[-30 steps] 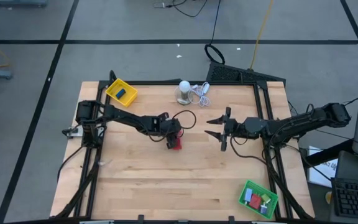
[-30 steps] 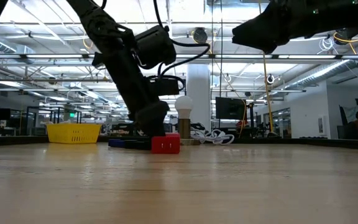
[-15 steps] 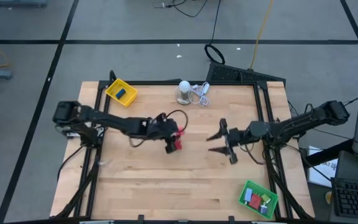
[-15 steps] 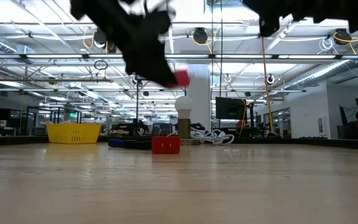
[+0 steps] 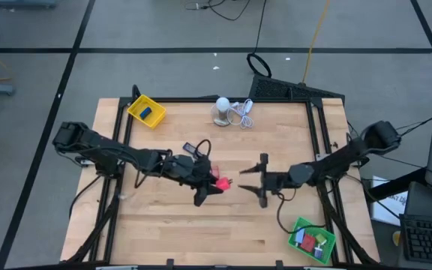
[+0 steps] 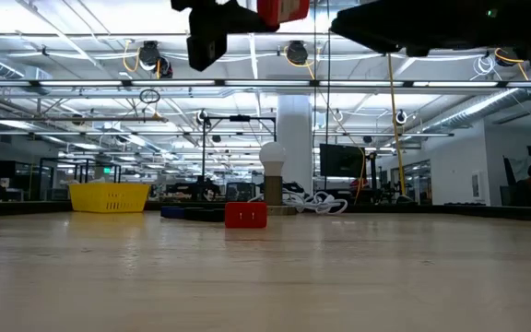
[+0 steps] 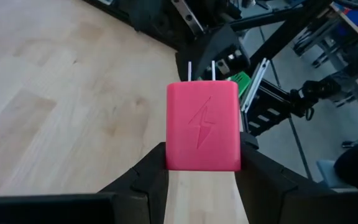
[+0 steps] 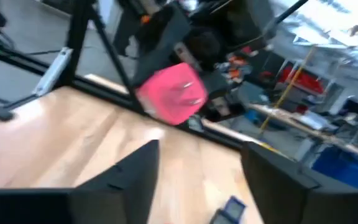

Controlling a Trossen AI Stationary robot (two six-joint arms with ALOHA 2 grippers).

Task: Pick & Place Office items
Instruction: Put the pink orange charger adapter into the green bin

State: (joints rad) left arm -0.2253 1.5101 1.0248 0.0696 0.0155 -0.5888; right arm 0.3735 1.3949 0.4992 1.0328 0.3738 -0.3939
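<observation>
The left wrist view showed prongs and a bolt on the pink charger (image 7: 202,126) clamped by the left gripper (image 5: 214,182). The right gripper (image 5: 250,180) faced it mid-table, fingers apart, empty. A red block (image 6: 245,215) sat below.

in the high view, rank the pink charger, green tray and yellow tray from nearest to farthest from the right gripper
1. pink charger, just to the left of the right gripper, in the left gripper
2. green tray, near right corner
3. yellow tray, far left corner
</observation>
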